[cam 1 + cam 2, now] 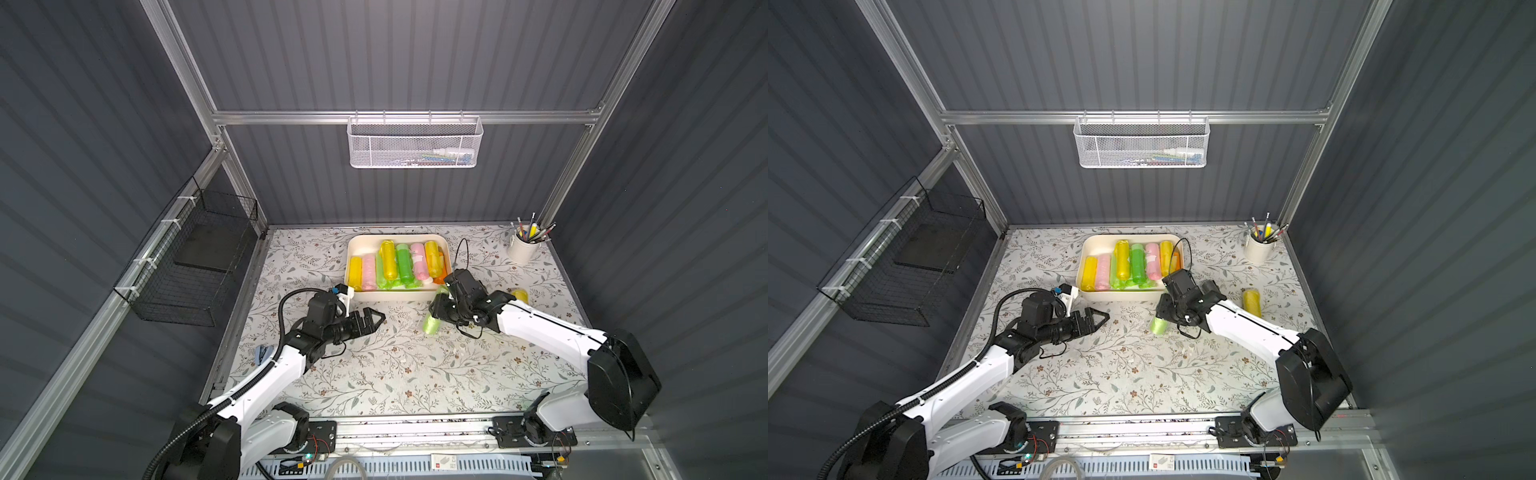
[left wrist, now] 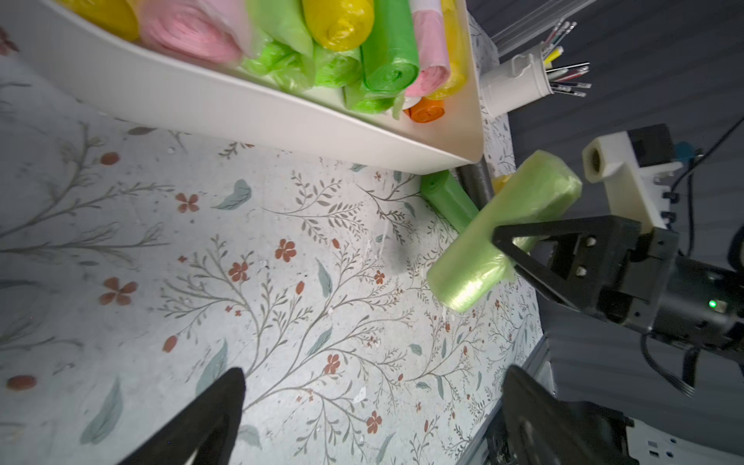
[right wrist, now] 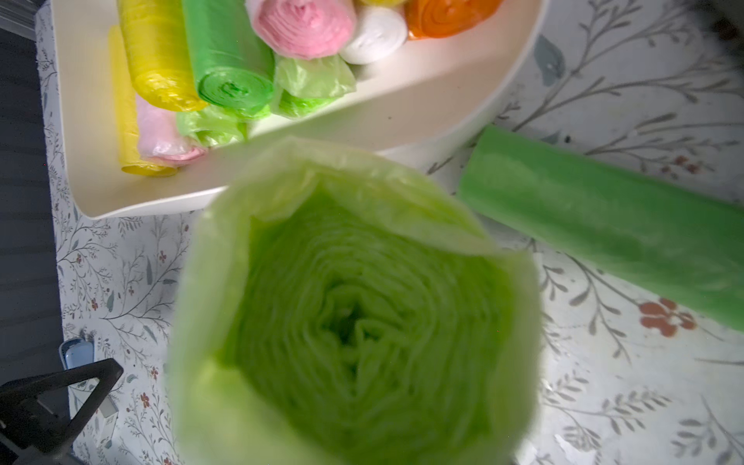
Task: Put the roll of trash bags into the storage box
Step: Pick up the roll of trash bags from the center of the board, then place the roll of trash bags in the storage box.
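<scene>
Right wrist view: the pale green roll of trash bags (image 3: pixel 362 314) fills the frame end-on, blurred, blocking the right gripper's (image 1: pixel 435 311) fingers from sight. Left wrist view settles it: jaws clamped on the tilted roll, far finger hidden behind it. Left gripper (image 1: pixel 372 319) hangs wide open. Beyond, a darker green roll (image 3: pixel 604 225), cut off, lies just beside the storage box (image 3: pixel 362 120); the held one hangs outside, near its front corner.

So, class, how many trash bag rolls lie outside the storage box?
4: a light green roll in the right gripper, a darker green roll lying by the storage box, a dark grey roll beside the darker green one, a yellow roll beyond the right arm. The arm may hide others.
</scene>
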`<action>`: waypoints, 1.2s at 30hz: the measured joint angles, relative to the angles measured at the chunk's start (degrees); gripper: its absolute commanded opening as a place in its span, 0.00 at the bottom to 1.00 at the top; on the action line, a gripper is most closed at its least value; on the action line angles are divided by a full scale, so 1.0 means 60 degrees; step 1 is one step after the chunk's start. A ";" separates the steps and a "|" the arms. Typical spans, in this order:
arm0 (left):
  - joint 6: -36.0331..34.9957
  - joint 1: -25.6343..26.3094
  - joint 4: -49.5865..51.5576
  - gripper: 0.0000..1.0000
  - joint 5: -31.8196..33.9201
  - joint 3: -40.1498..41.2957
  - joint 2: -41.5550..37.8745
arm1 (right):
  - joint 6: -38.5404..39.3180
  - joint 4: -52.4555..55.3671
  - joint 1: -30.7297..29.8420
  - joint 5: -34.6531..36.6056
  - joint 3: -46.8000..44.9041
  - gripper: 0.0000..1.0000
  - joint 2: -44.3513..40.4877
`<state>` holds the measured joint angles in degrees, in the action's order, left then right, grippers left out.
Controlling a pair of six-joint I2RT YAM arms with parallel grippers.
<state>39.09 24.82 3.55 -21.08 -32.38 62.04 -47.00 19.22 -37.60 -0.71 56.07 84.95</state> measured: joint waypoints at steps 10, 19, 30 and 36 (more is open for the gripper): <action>-0.0262 0.0000 0.1559 1.00 0.1942 -0.1180 -0.0226 | 0.0743 -0.0157 -0.0317 -0.0284 0.1789 0.50 0.1275; -0.0415 0.0000 0.1934 1.00 0.2503 -0.1421 -0.0393 | 0.1840 0.0135 -0.0357 -0.0317 0.3206 0.50 0.1789; -0.0594 0.0000 0.2087 1.00 0.2852 -0.1541 -0.1446 | 0.3395 0.1548 -0.0357 -0.0426 0.6262 0.50 0.3512; -0.0594 0.0000 0.2266 1.00 0.2849 -0.1545 -0.1483 | 0.3807 0.2222 -0.0357 -0.0561 0.7898 0.50 0.5005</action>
<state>35.53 24.82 17.15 -3.99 -41.65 53.15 -24.16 32.56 -39.75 -4.08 103.46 114.98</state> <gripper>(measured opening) 0.999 0.499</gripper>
